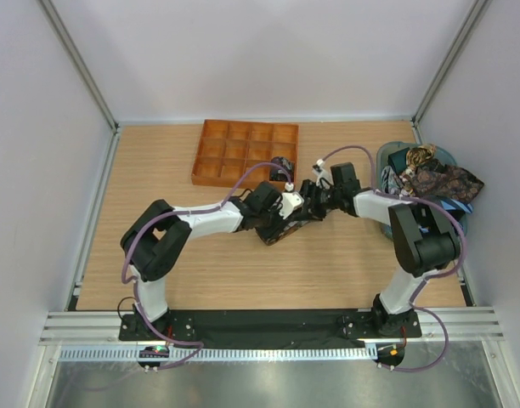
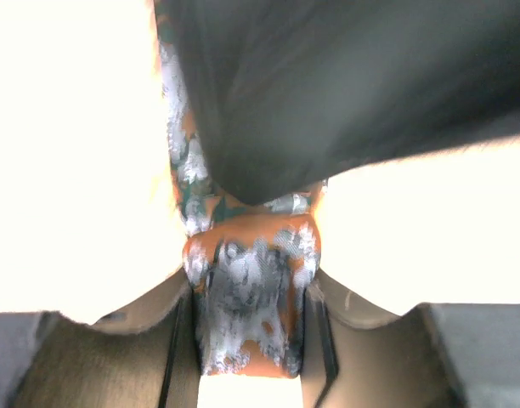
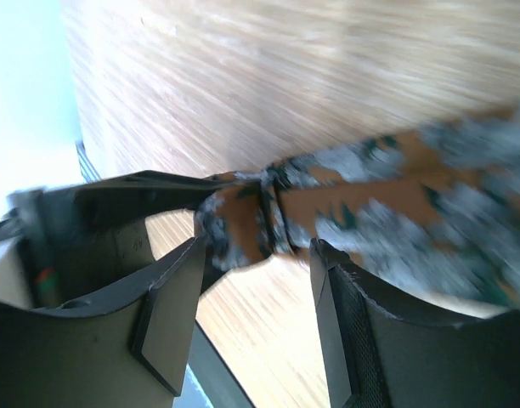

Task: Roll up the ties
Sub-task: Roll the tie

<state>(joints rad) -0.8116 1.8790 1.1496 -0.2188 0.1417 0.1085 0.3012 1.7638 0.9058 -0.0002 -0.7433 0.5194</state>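
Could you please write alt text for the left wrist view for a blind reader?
The left gripper has its jaws shut on a folded orange tie with a grey-white pattern, low at centre. The right gripper's dark finger fills the top right; the background is blown-out white.

No legible text, label, brand, number or sign in any view. Patterned tie [image 2: 251, 314]: woven figures only, no lettering. Orange tray [image 1: 200, 153] and wooden desk [image 1: 158, 170]: unmarked as far as can be made out. Both wrist views blurred.
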